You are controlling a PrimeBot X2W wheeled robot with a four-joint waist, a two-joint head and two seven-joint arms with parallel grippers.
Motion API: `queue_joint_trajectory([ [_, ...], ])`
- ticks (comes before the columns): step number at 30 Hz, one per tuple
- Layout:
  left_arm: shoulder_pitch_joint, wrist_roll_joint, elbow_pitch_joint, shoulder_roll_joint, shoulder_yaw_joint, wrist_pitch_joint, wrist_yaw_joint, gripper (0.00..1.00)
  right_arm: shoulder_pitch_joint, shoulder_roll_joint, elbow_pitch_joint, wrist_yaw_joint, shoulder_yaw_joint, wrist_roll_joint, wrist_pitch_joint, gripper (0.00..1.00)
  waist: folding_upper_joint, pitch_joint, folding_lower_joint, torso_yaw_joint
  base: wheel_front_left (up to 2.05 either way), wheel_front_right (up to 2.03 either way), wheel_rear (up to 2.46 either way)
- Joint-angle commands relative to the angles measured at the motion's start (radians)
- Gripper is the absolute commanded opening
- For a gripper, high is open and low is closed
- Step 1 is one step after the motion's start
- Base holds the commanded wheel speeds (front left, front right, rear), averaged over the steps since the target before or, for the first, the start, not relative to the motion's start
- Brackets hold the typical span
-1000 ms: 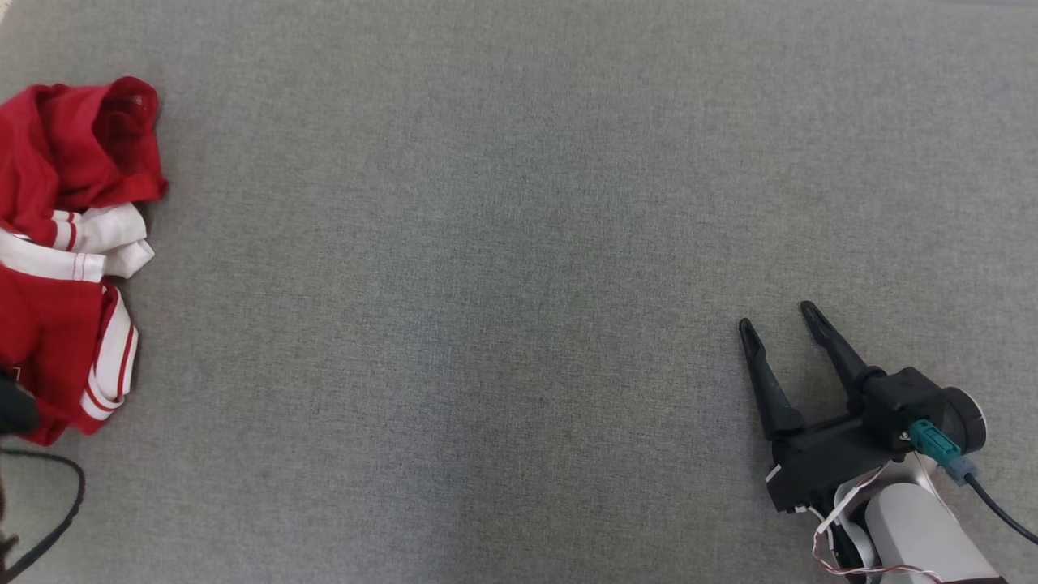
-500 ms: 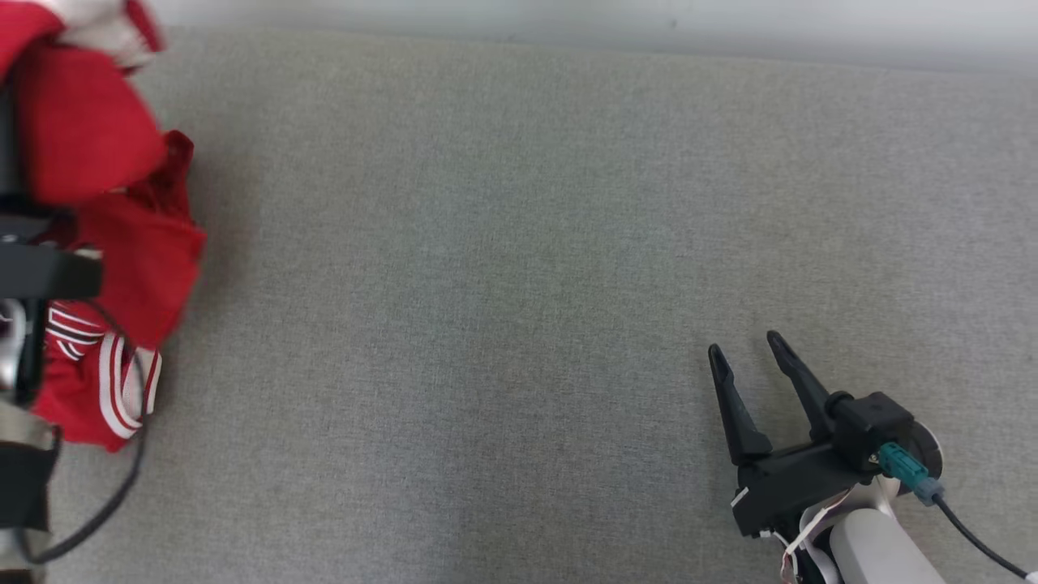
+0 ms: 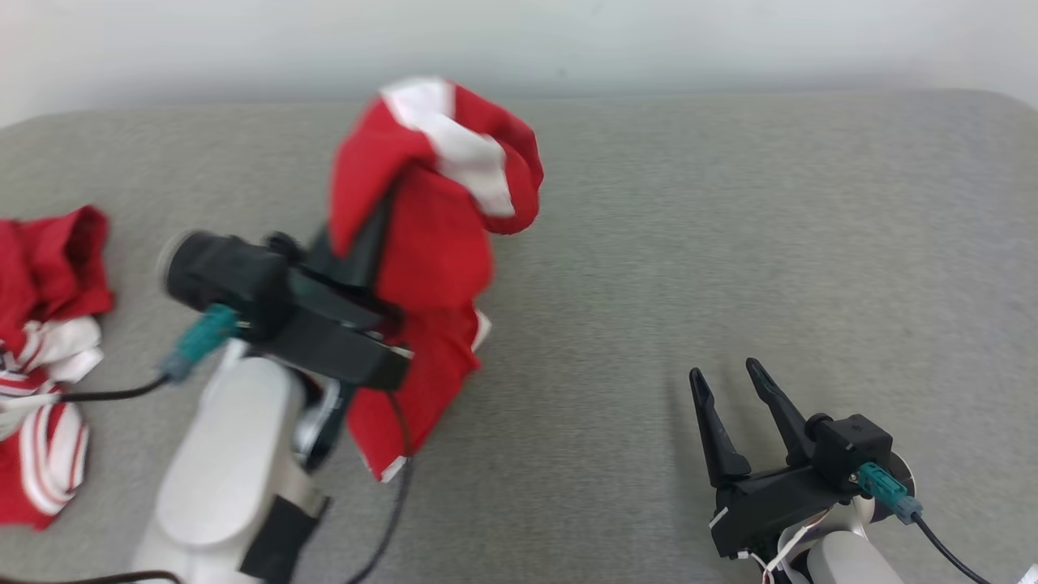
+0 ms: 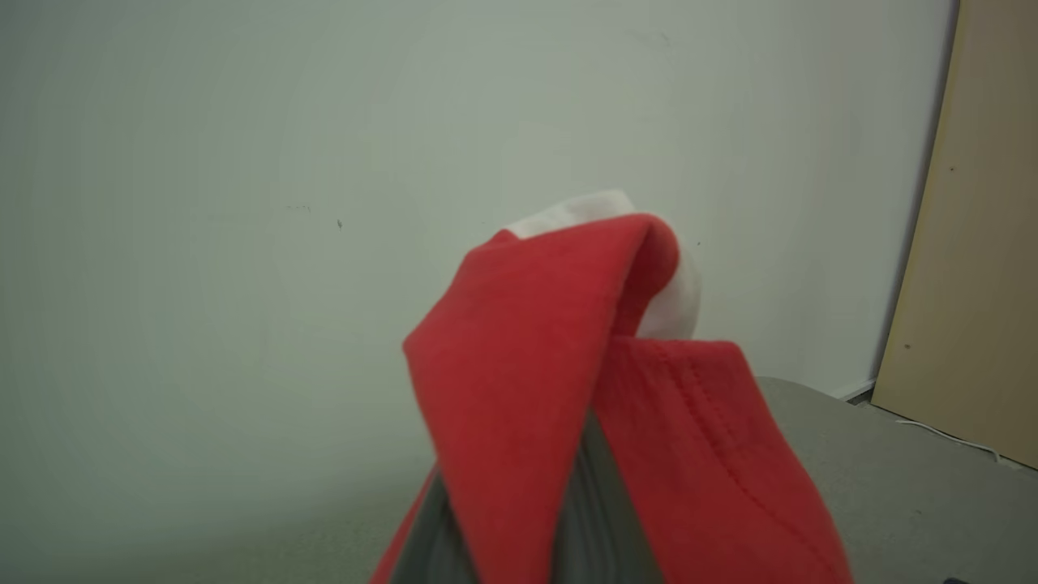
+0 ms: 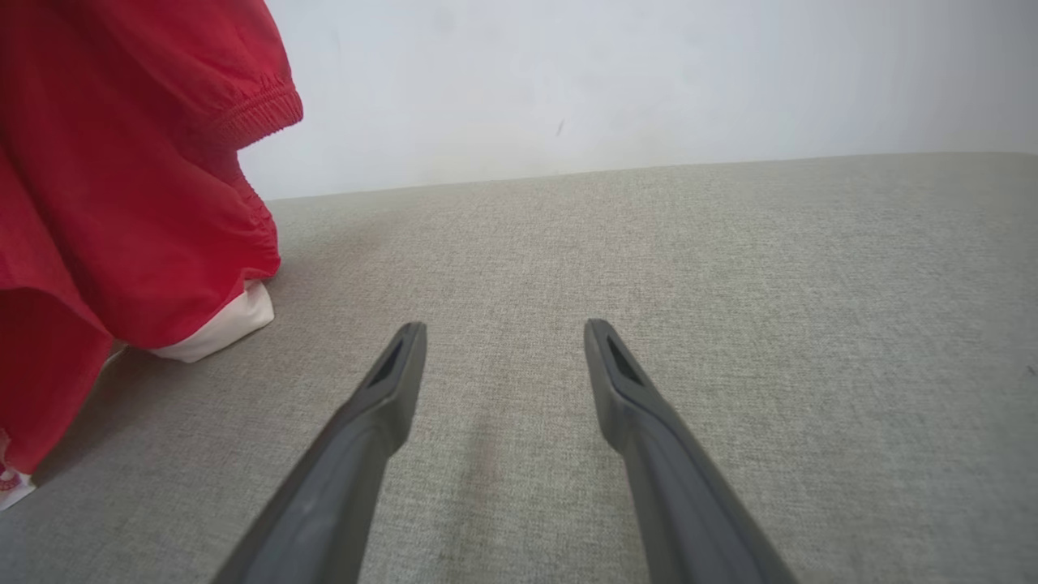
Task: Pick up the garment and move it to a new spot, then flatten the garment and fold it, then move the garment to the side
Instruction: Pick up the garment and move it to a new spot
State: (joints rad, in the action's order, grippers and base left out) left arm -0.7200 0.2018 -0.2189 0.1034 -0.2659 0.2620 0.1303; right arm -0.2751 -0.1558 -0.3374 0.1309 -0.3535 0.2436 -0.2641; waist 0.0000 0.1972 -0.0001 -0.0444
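The garment [image 3: 438,243] is red cloth with white bands, bunched and hanging in the air above the grey table [image 3: 730,243], left of centre. My left gripper [image 3: 379,223] is shut on its upper folds, and the cloth drapes over the fingers and hides their tips. In the left wrist view the red fabric [image 4: 519,389] wraps the fingers. Its lower hem [image 5: 211,328] touches the table in the right wrist view. My right gripper [image 3: 724,371] rests at the lower right, open and holding nothing [image 5: 504,327].
More red and white clothing [image 3: 40,324] lies in a heap at the table's left edge. A pale wall [image 3: 649,40] runs behind the table's far edge. A tan panel [image 4: 973,243] stands at the right in the left wrist view.
The head camera has tilted up and turned. My left gripper has lifted the garment off the heap at the left and carried it rightward. The right gripper stays open.
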Motion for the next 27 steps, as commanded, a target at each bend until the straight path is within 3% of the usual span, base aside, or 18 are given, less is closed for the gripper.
queue_joint_trajectory([
  [1, -0.005, 0.015, -0.012, -0.01, -0.022, 0.005, 0.0, 0.0, 0.002, 0.004, 0.001, 0.0, -0.001, 0.004, 0.0, 1.0, 0.0, -0.012, 0.0001, -0.056, 0.0, 0.0, 0.0],
  [9, 0.022, 0.02, -0.077, -0.028, -0.116, 0.005, 0.0, 0.0, 0.01, 0.024, 0.007, 0.0, 0.004, 0.016, -0.001, 1.0, 0.0, -0.012, 0.0001, -0.14, 0.0, 0.0, 0.0],
  [11, 0.039, 0.023, -0.102, -0.024, -0.11, 0.005, 0.0, 0.43, 0.016, 0.025, 0.01, 0.0, 0.009, 0.017, 0.0, 1.0, 0.0, -0.013, 0.0001, -0.144, 0.0, 0.0, 0.0],
  [12, 0.051, 0.028, -0.112, -0.024, -0.109, 0.005, 0.0, 0.83, 0.02, 0.025, 0.01, 0.0, 0.012, 0.016, 0.0, 1.0, 0.0, -0.015, 0.0001, -0.143, 0.0, 0.0, 0.0],
  [13, 0.071, 0.031, -0.125, -0.02, -0.109, 0.005, 0.0, 1.0, 0.024, 0.024, 0.01, 0.0, 0.015, 0.016, 0.0, 1.0, 0.0, -0.018, 0.0001, -0.141, 0.0, 0.0, 0.0],
  [20, 0.198, 0.007, -0.223, 0.006, -0.083, 0.005, 0.0, 1.0, 0.024, 0.026, 0.009, 0.0, 0.024, 0.011, 0.0, 1.0, 0.0, -0.041, 0.0001, -0.105, 0.0, 0.0, 0.0],
  [27, 0.316, -0.02, -0.213, -0.012, 0.033, 0.005, -0.008, 1.0, 0.043, 0.021, 0.012, 0.0, 0.016, 0.012, 0.0, 1.0, 0.0, -0.086, 0.0001, -0.053, 0.0, 0.0, 0.0],
])
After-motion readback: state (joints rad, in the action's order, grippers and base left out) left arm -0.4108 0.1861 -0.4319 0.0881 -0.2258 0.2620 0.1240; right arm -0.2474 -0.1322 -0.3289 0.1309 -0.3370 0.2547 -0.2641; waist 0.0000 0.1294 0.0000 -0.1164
